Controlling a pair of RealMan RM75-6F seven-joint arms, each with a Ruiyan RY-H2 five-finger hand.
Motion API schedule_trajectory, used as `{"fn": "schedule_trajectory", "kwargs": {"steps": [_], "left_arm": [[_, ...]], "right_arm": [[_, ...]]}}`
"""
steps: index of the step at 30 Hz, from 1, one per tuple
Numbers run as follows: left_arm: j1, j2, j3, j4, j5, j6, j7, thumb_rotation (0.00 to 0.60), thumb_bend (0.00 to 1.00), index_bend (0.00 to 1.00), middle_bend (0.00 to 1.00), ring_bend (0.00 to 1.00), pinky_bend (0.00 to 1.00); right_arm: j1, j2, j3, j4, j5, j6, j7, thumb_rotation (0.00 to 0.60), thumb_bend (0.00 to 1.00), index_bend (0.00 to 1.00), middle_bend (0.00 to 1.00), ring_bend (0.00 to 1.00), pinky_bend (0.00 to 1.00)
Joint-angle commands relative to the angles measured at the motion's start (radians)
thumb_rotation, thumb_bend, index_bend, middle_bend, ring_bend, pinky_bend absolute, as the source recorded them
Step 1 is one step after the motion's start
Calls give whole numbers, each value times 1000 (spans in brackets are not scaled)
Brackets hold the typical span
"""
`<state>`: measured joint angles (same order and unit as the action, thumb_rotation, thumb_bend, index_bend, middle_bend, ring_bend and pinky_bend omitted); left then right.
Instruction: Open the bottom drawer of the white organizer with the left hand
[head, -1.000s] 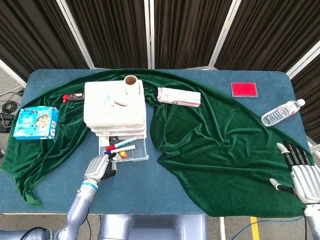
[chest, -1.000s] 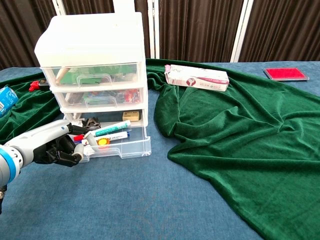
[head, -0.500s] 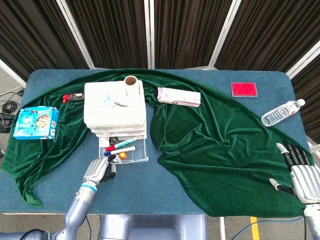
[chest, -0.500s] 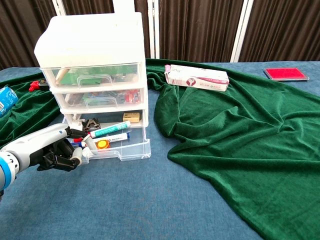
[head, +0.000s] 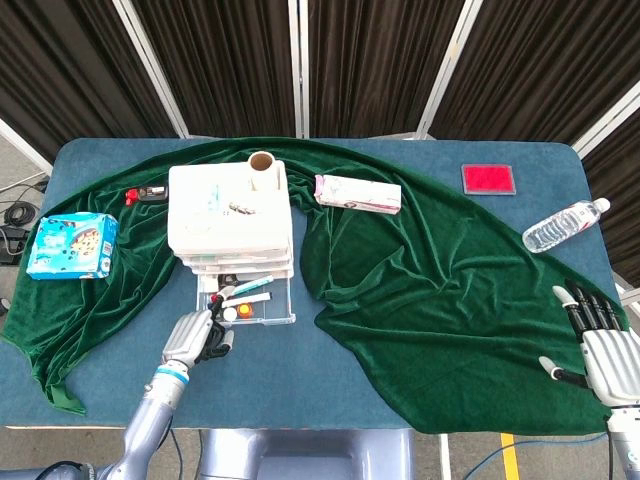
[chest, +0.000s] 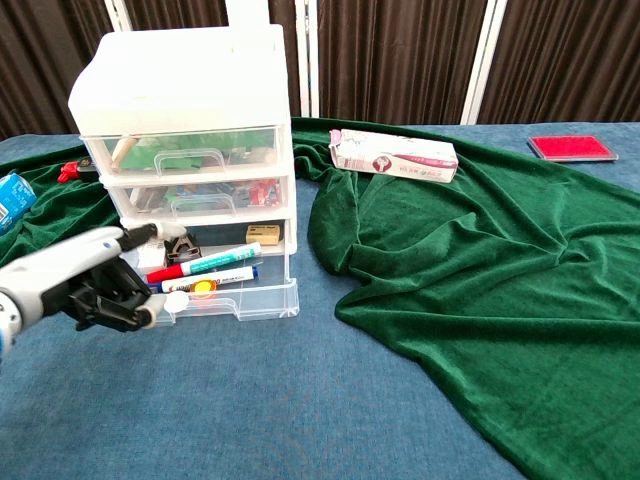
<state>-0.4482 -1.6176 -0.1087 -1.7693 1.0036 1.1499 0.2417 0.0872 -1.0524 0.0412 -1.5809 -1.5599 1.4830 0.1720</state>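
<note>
The white organizer (head: 230, 215) (chest: 188, 130) stands on the left of the table, its two upper drawers closed. Its bottom drawer (head: 248, 300) (chest: 240, 295) is pulled out toward me; markers (chest: 212, 262) and small items lie inside. My left hand (head: 192, 338) (chest: 98, 285) is at the drawer's front left corner, fingers curled in, one fingertip against the drawer front and another lying over its left edge. My right hand (head: 600, 345) hovers over the table's right front edge with fingers spread and holds nothing; only the head view shows it.
A green cloth (head: 420, 270) (chest: 480, 260) covers much of the blue table. On it or near it lie a pink-white box (head: 357, 193) (chest: 393, 155), a red pad (head: 488, 179), a water bottle (head: 563, 226), a blue cookie pack (head: 72, 245) and a paper roll (head: 263, 165).
The left hand has shifted slightly left and toward me at the drawer's corner, one finger lifting over the edge. The markers inside have barely moved. The right hand has not moved.
</note>
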Motion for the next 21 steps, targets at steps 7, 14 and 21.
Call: {"fn": "schedule_trajectory", "kwargs": {"steps": [7,14,21], "left_arm": [[122,191,132,-73,315,146,-134,600,543,0,664,621,647],[187,323,230,-50,501,228,-261,600,428,0,56,66,216],[258,355,236,49,581,355,-123,600,303,0,0,0,0]], "right_arm": [[2,-8,2,4,4,-3,-21,600,64,59,0,0,0],[6,-32,-1,5,2,-9,-77,600,64,59,0,0,0],[5,-62,-3,19,-34,23,-110,600,64,48,0,0,0]]}}
